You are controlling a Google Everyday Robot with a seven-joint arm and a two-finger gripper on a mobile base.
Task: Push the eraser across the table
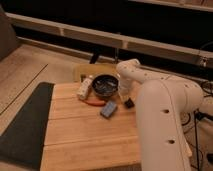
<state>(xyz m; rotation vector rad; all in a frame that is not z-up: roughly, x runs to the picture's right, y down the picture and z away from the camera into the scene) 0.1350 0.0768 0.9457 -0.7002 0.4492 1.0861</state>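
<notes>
The eraser (129,102) is a small black bar lying on the light wooden table (85,137), near its far right edge. The gripper (124,92) hangs at the end of the white arm, between the dark bowl (105,85) and the eraser, just left of and above the eraser. Whether it touches the eraser cannot be told. The arm's bulky white body (167,125) covers the right side of the table.
A blue-grey block (108,110) lies in front of the bowl, and a thin red-orange item (95,102) lies to the block's left. A white bottle (85,88) lies left of the bowl. A dark grey mat (25,125) lies on the floor beside the table's left edge.
</notes>
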